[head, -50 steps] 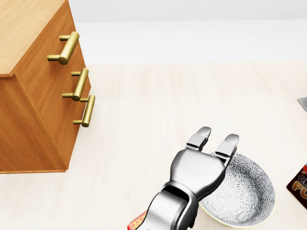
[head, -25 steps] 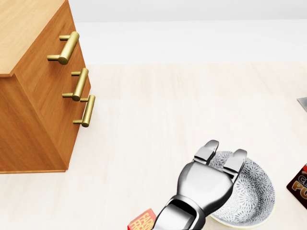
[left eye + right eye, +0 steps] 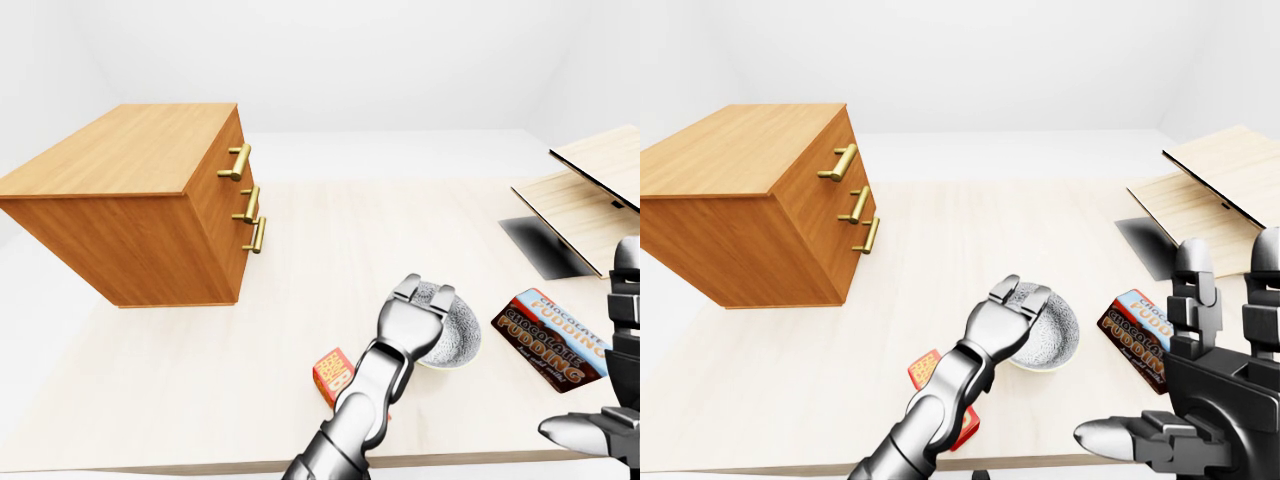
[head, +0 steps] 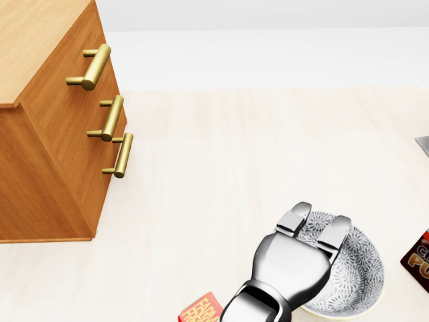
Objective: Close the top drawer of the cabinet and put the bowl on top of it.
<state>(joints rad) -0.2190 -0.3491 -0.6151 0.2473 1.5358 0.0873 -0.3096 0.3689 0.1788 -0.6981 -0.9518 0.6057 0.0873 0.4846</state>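
Observation:
The wooden cabinet point(image 3: 130, 190) stands at the left of the table, its three brass-handled drawer fronts flush; the top handle point(image 4: 94, 66) is highest. At the lower right of the head view lies the grey patterned bowl point(image 4: 358, 275), upright on the table. My chrome left hand point(image 4: 315, 227) reaches in from below and lies over the bowl's left rim with its fingers point(image 4: 293, 219) stretched out and open; its thumb is hidden. Low at the right of the right-eye view, my right hand point(image 3: 1180, 350) is open, fingers upright, holding nothing, to the right of the bowl.
A chocolate pudding box point(image 3: 550, 338) lies flat just right of the bowl. A small red-orange box point(image 3: 333, 372) sits by my left forearm. An open light-wood box point(image 3: 590, 190) stands at the right. The table's near edge point(image 3: 200, 466) runs along the bottom.
My left hand has slid down and to the right in the head view, further over the bowl's left rim. The cabinet, the bowl and the camera have stayed still.

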